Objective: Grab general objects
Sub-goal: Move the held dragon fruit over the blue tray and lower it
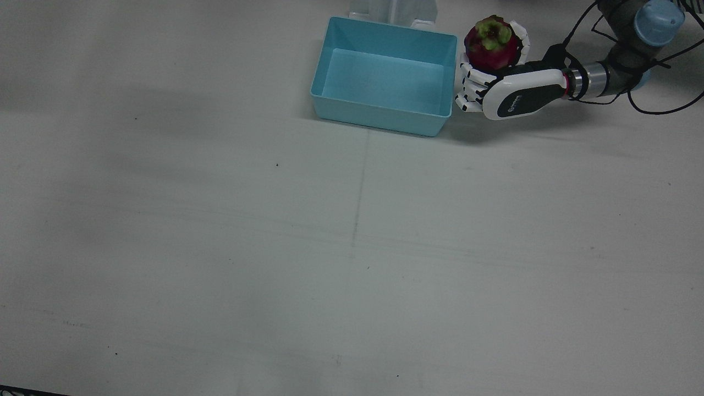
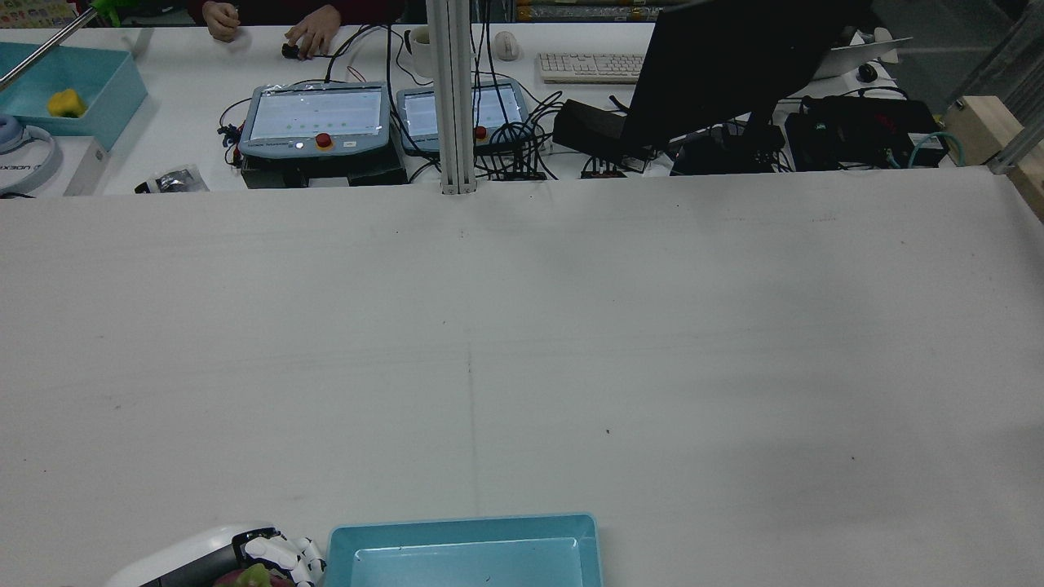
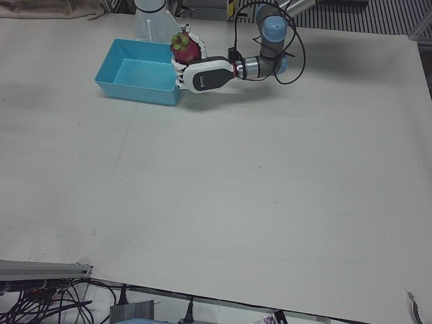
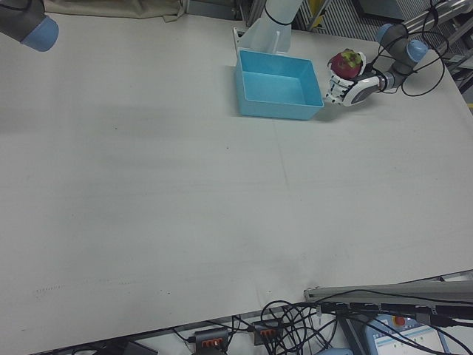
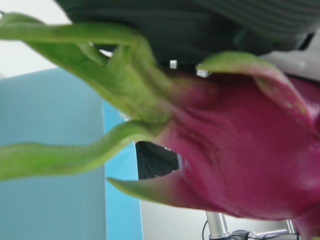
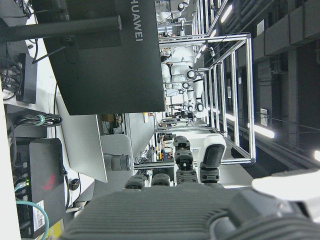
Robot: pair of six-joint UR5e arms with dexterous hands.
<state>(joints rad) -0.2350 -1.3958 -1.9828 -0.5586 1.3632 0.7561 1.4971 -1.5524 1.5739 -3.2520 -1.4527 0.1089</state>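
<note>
A red dragon fruit (image 1: 491, 45) with green scales rests in my left hand (image 1: 509, 93), whose fingers curl up around it. Hand and fruit hover just outside the short side of the light blue bin (image 1: 385, 118), on the right of it in the front view. The left-front view shows the same hold: dragon fruit (image 3: 185, 47), left hand (image 3: 202, 73), bin (image 3: 135, 91). Close up, the dragon fruit (image 5: 240, 150) fills the left hand view. The bin holds nothing. My right hand (image 6: 190, 170) shows only in its own view, fingers stretched out and holding nothing.
The robot's white pedestal (image 1: 393, 11) stands right behind the bin. The right arm's elbow (image 4: 33, 29) sits at the far corner. Beyond the table's far edge are teach pendants (image 2: 314, 118), a post (image 2: 453, 98), a monitor (image 2: 734, 57) and a person's hands (image 2: 310, 37).
</note>
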